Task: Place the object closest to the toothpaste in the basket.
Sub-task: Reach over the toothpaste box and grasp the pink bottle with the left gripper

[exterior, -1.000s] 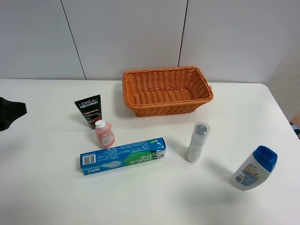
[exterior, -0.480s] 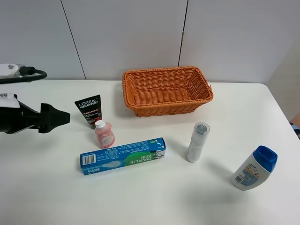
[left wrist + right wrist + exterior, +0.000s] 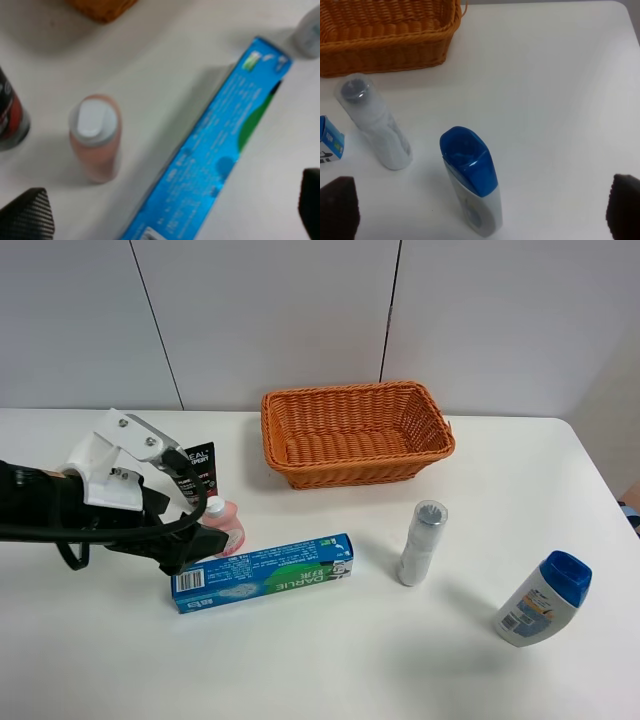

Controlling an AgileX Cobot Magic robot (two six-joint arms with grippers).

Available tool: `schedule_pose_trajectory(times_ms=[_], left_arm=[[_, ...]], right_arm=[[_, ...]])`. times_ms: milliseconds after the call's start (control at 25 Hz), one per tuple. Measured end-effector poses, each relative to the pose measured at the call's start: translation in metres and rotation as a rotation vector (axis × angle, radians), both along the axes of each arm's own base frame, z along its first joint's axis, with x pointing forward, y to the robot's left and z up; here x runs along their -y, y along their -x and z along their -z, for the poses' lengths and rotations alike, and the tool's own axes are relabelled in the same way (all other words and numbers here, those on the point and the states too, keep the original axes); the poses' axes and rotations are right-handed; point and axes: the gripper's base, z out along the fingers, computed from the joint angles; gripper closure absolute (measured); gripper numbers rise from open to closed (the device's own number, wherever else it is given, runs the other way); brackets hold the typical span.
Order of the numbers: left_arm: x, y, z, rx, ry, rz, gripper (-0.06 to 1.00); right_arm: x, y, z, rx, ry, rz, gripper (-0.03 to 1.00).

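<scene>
Currently, the toothpaste box (image 3: pixel 262 573) lies flat on the white tabletop (image 3: pixel 330 660); all places below are given relative to it.

- Pink bottle (image 3: pixel 224 525): upright, white cap on, just beside the box's far long side near its left end. In the left wrist view a narrow strip of tabletop shows between the two. It is the closest thing to the box and it is outside the basket.
- Black tube (image 3: pixel 195 472): upright, beyond the pink bottle, farther from the box.
- Basket (image 3: pixel 355 432): well beyond the box, to the rear right.
- Clear bottle (image 3: pixel 422 542): near the box's right end, apart from it.
- Blue-capped bottle (image 3: pixel 545 598): well to the right, past the clear bottle.
- Left tool (image 3: pixel 170 210): above the box's left end and the pink bottle, fingers (image 3: pixel 27 215) spread wide, nothing between them, no contact with the bottle.
- Right tool (image 3: pixel 480 207): outside the high view; its wrist view shows the fingers wide apart above the blue-capped bottle, holding nothing.
</scene>
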Motion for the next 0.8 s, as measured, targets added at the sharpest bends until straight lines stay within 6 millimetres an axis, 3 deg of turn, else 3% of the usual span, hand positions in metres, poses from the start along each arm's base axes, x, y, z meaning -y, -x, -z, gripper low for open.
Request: schedule_pose_trajectory(times_ms=[160, 440, 800], left_arm=[[-0.001, -0.019, 0.018, 0.007, -0.067, -0.060, -0.05], [0.008, -0.051, 0.025, 0.034, -0.091, -0.101, -0.05], [0.010, -0.057, 0.047, -0.033, -0.125, -0.099, -0.05]], right_arm=[[0.000, 0.000, 0.000, 0.000, 0.000, 0.000, -0.03], [0.000, 0.000, 0.000, 0.000, 0.000, 0.000, -0.03], [0.000, 0.000, 0.000, 0.000, 0.000, 0.000, -0.03]])
